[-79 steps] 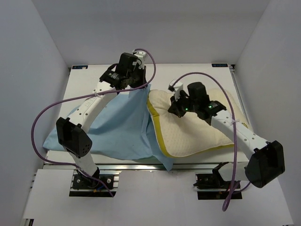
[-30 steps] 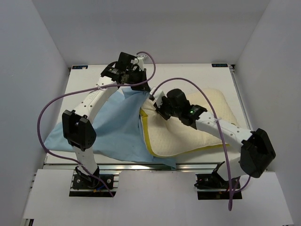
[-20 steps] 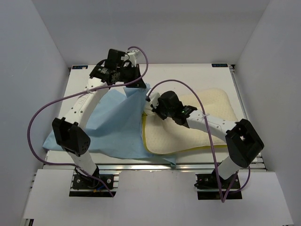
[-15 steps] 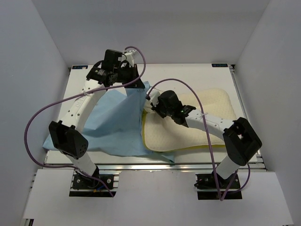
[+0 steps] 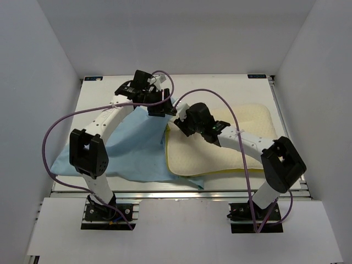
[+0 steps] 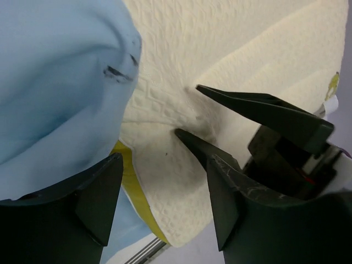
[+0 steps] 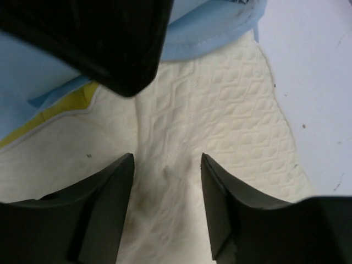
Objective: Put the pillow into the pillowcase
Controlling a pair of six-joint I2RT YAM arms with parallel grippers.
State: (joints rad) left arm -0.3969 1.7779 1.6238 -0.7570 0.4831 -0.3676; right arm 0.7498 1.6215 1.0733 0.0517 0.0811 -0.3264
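The cream pillow [image 5: 209,159] lies on the right half of the table, its yellow rim facing left. The light blue pillowcase [image 5: 132,148] is spread to its left, and a strip of it shows under the pillow's near edge. Both grippers meet at the pillow's far left corner. My left gripper [image 5: 159,105] is open, with the quilted pillow [image 6: 165,82] showing between its fingers and the blue pillowcase [image 6: 60,82] draped beside it. My right gripper [image 5: 177,118] is open just above the pillow [image 7: 231,126], and the pillowcase's hem [image 7: 220,27] lies beyond it.
The white table [image 5: 220,91] is walled in by grey panels at the back and both sides. A metal rail [image 5: 165,192] runs along its near edge. Purple cables [image 5: 55,132] loop off both arms. The left gripper's black body [image 7: 110,38] hangs close over the right gripper.
Both grippers have opened. The left one has let go of the pillowcase's raised edge, which has dropped flatter, and has come down toward the pillow's corner. The right arm has moved down and across toward the left gripper.
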